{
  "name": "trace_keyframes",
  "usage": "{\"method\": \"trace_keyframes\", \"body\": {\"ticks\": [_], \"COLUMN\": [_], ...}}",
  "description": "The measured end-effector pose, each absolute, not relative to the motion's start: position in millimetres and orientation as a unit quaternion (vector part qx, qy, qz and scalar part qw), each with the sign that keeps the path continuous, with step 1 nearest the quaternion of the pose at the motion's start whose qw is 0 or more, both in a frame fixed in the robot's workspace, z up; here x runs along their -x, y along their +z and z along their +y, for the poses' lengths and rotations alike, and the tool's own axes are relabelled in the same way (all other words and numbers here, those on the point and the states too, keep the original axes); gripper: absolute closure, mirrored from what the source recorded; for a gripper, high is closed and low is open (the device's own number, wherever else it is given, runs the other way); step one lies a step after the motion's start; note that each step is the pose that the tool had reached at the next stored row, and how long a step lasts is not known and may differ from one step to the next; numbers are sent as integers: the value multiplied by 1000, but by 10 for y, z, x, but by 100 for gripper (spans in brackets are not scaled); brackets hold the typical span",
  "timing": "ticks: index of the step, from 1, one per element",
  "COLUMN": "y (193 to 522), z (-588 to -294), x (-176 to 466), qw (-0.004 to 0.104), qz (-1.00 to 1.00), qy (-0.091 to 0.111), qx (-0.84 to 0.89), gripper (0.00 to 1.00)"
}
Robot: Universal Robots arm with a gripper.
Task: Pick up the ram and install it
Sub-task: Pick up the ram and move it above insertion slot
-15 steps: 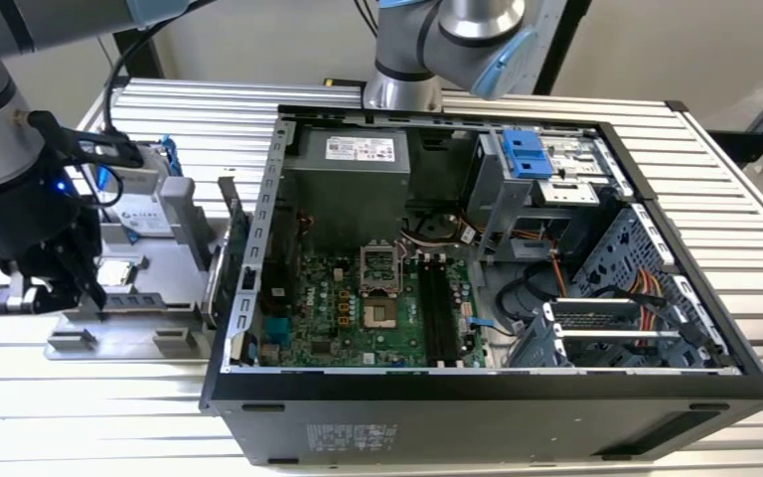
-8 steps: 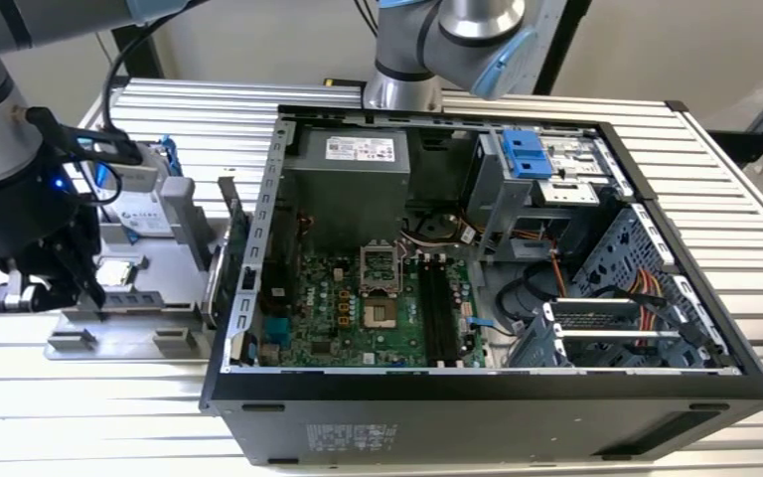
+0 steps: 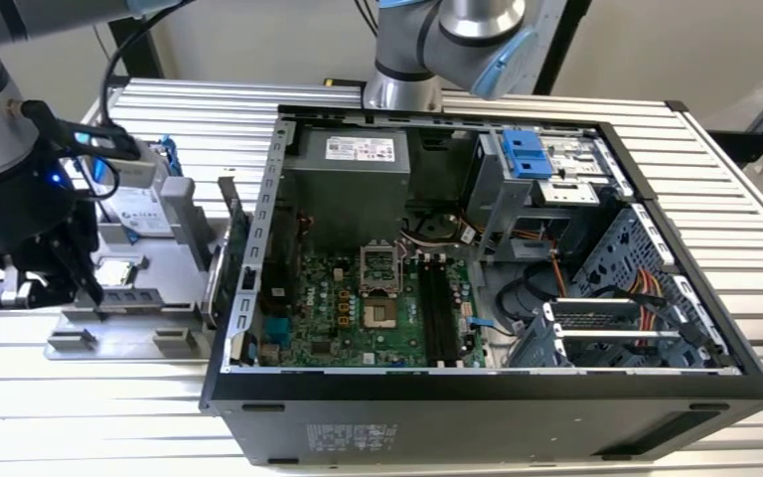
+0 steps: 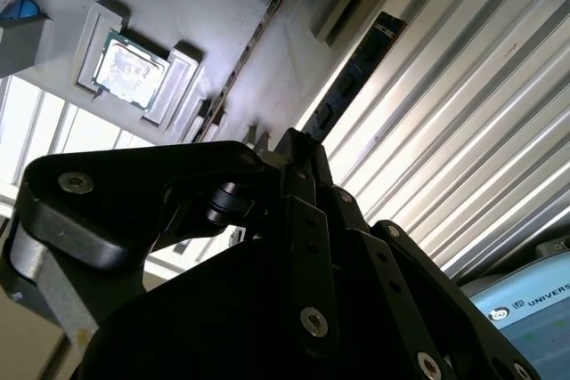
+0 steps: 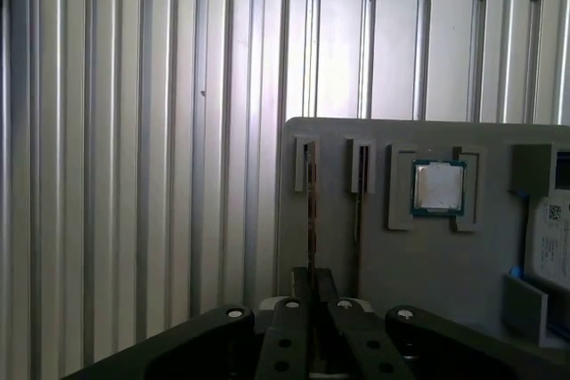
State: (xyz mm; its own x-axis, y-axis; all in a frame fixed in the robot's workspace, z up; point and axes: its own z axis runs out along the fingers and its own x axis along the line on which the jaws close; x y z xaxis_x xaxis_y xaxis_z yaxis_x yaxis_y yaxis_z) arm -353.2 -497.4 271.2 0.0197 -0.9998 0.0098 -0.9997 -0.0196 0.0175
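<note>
Ram (image 5: 311,211) edge-on above tray (image 5: 445,264), end hidden in clamped tool (image 5: 313,275)

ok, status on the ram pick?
Gripper low at the ram, holding it. Ram on edge in the gripper above the gray tray, not in the motherboard. Nothing blocking it.

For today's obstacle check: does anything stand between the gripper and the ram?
Nothing visible does. In the first wrist view the gripper sits in line with the ram, which is held on edge above the gray tray.
</note>
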Motion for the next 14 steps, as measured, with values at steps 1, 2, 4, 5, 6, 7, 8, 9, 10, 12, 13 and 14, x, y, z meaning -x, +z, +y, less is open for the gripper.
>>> {"method": "trace_keyframes", "body": {"ticks": [1,2,4,5,6,7,8,9,10,12,13,14], "y": [2718,2723,2732,2737,2742,2747,2752,2758,2764,2774,2778,2783], "z": [-4974,-4974,-4974,-4974,-4974,-4974,-4974,-4974,-4974,-4974,-4974,-4974], "x": [3532,3532,3532,3532,3532,3532,3532,3532,3532,3532,3532,3532], "qw": [10,10,10,10,10,10,10,10,10,10,10,10], "qz": [-700,-700,-700,-700,-700,-700,-700,-700,-700,-700,-700,-700], "qy": [-3,-3,-3,-3,-3,-3,-3,-3,-3,-3,-3,-3], "qx": [-714,-714,-714,-714,-714,-714,-714,-714,-714,-714,-714,-714], "gripper": [100,100,100,100,100,100,100,100,100,100,100,100]}}
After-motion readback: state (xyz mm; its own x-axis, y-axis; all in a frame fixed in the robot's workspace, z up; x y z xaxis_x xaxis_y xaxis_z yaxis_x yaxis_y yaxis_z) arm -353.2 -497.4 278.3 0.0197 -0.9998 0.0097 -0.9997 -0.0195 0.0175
